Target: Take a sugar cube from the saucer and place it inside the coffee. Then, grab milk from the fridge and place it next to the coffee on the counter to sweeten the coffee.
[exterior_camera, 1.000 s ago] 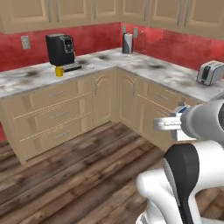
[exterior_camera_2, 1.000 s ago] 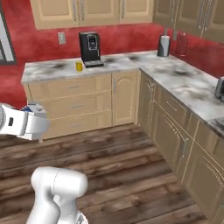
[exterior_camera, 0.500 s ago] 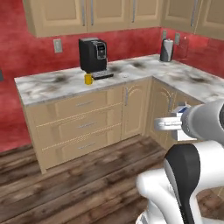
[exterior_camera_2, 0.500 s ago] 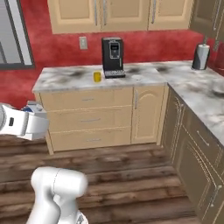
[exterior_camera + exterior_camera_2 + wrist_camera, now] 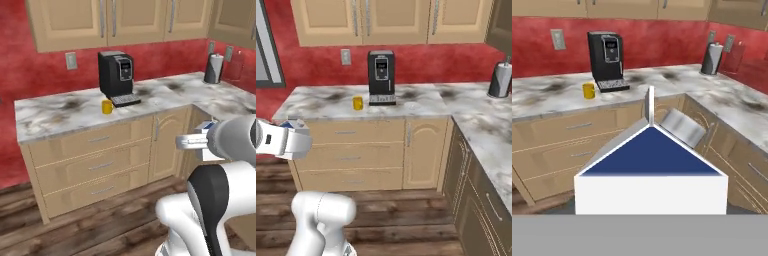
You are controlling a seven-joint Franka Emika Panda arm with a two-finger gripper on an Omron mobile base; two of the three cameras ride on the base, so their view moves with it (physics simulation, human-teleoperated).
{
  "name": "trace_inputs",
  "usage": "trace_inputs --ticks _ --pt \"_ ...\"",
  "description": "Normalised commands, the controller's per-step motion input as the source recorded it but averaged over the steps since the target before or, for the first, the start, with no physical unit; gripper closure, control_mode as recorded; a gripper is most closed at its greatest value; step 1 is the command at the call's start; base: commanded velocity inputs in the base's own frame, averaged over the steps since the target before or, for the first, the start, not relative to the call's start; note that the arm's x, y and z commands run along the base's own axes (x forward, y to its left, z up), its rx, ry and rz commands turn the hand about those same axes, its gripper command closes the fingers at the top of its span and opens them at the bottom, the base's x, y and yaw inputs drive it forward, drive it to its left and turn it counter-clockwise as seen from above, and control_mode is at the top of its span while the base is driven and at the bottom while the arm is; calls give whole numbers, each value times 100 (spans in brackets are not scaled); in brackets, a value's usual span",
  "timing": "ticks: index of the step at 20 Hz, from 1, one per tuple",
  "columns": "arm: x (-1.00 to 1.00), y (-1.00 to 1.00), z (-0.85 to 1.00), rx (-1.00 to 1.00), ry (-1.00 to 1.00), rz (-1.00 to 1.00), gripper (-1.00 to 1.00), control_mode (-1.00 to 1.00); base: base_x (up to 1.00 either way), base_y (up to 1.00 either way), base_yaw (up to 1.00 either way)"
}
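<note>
The milk [image 5: 651,165], a white gable-top carton with a dark blue band, sits right in front of the hand camera and hides the fingertips. My gripper [image 5: 200,141] is shut on it, held in the air out from the corner cabinets. The coffee [image 5: 107,106] is a small yellow mug on the marble counter [image 5: 55,116], just left of the black coffee machine [image 5: 116,77]. The mug [image 5: 358,103] and the counter [image 5: 316,102] also show from the right side, and the mug [image 5: 588,90] lies far ahead of the carton in the hand view.
A paper towel holder [image 5: 213,68] stands at the counter's back right corner. Tan drawers with silver handles [image 5: 97,165] run under the worktop, and wall cabinets hang above. The window's grey edge [image 5: 263,45] shows at far left. Wooden floor lies between me and the counter.
The base has turned and driven, so both base views swung: the coffee machine and mug now sit nearer and more central. The arm keeps its pose with the carton held.
</note>
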Motion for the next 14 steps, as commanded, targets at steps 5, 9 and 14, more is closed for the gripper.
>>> trace_inputs --ticks 5,9,14 --pt "0 0 0 0 0 0 100 100 100 -19 22" --pt "0 0 0 0 0 0 100 100 97 -4 28" --pt "0 0 0 0 0 0 100 100 94 -6 35"
